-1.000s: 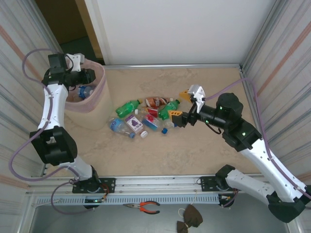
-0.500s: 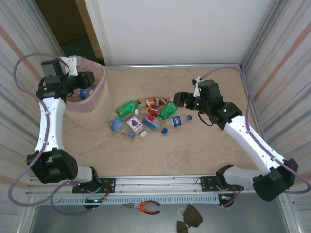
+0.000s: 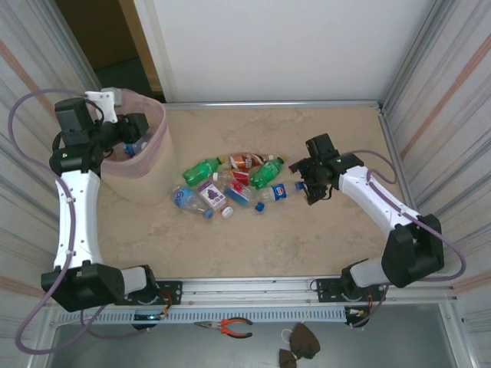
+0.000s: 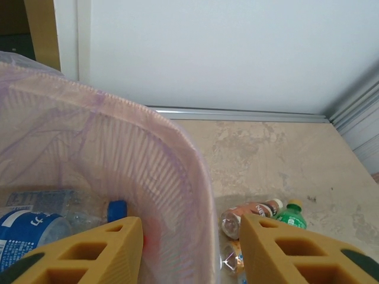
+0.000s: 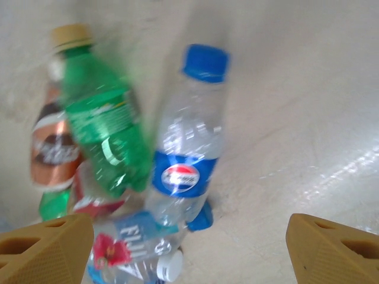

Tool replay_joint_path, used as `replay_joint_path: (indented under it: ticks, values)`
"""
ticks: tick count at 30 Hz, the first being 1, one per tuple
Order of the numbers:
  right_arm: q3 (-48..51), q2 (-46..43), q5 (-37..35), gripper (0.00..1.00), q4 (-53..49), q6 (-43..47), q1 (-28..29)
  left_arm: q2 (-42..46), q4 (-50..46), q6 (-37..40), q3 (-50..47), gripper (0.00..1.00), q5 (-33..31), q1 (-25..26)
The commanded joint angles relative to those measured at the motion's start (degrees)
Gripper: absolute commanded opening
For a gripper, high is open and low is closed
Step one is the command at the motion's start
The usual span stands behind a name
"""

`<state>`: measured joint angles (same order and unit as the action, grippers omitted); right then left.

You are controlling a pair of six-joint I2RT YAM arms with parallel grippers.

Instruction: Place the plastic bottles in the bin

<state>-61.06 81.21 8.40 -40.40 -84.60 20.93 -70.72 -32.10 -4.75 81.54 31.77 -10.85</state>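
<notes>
Right fingers (image 5: pixel 41 242) stood wide and empty over the blue-capped Pepsi bottle (image 5: pixel 186 160) lying on the bench (image 5: pixel 296 89), seemingly lined up to grasp it; your left fingers (image 4: pixel 89 248), partly open and empty, were over the bin's open mouth.

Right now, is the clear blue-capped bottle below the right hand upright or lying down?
Lying down. The blue-capped bottle rests on its side on the table, label up, beside a green bottle.
</notes>
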Motion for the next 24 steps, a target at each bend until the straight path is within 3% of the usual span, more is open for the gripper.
replay_joint_path:
  ticks: [1, 15, 24]
  values:
    - [2.04, 3.00, 6.39, 0.83, 2.88, -9.65, -1.97, 2.87, 1.76, -1.14, -0.72, 0.47, 1.25, 0.31]
    - [-2.00, 14.05, 12.61, 0.86, 10.89, -12.05, -2.57, 5.62, 2.13, -2.46, -1.19, 0.48, 1.85, 2.00]
    - [-0.76, 18.99, 13.89, 0.80, 15.02, -13.03, -2.64, 5.70, 2.03, -3.13, -1.18, 0.48, 3.13, 2.16]
